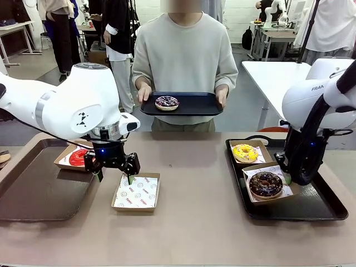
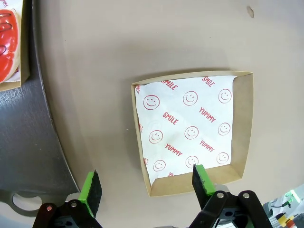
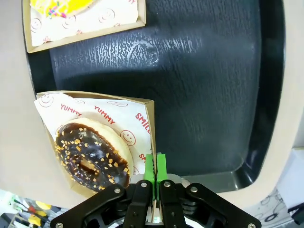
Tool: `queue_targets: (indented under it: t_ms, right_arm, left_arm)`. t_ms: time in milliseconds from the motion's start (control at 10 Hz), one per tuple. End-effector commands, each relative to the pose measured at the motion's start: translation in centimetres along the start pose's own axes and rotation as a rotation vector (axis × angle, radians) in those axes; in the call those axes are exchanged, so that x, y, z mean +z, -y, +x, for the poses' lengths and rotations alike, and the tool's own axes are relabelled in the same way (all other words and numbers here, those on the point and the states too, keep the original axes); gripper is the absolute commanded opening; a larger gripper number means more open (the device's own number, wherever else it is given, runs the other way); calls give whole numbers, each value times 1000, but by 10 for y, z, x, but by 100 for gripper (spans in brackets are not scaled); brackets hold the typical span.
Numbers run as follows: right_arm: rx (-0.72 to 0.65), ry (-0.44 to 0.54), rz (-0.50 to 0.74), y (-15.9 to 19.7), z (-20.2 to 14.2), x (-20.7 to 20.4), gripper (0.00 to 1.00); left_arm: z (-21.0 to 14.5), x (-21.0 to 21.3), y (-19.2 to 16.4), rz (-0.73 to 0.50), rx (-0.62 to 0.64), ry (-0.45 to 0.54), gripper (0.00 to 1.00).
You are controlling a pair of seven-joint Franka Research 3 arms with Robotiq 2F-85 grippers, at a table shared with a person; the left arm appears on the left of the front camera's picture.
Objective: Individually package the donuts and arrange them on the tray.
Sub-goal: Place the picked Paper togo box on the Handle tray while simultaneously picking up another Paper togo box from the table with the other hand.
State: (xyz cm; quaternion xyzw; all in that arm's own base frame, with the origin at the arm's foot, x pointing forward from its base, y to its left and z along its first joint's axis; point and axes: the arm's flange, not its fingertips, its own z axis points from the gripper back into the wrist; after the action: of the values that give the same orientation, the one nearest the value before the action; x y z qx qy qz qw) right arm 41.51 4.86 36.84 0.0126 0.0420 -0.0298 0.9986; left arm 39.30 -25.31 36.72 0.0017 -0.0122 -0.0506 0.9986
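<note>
A person across the table holds a black tray (image 1: 194, 105) with a purple sprinkled donut (image 1: 166, 102) on it. The red donut (image 1: 78, 157) (image 2: 6, 28) lies in a cardboard box on the brown left tray (image 1: 33, 189). An empty paper-lined box (image 1: 136, 192) (image 2: 190, 128) sits on the table, and my left gripper (image 1: 114, 167) (image 2: 146, 185) hangs open over its near left corner. The yellow donut (image 1: 245, 152) (image 3: 61, 7) sits boxed on the black right tray (image 1: 311, 208) (image 3: 204, 95), and the chocolate donut's box is held just above it. My right gripper (image 1: 288, 179) (image 3: 155, 168) is shut at the chocolate donut's box wall.
The brown left tray (image 2: 28, 142) lies just left of the empty box. Bare table stretches between the two trays. Another white table and people stand behind the person.
</note>
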Motion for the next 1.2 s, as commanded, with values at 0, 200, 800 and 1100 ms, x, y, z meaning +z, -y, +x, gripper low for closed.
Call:
queue_targets:
  t_ms: [0,200,800,1100]
  right_arm:
    - [18,-42,27,-3,12,-2,2]
    - [14,-51,28,-9,17,-7,2]
    - [2,-56,47,-12,21,-13,2]
    - [4,-56,52,-12,21,-14,2]
  left_arm:
    - [8,-4,1,36,34,-6,100]
    - [12,-8,0,29,39,-18,100]
    - [23,-23,-6,26,69,-40,100]
    - [28,-31,-7,27,81,-55,100]
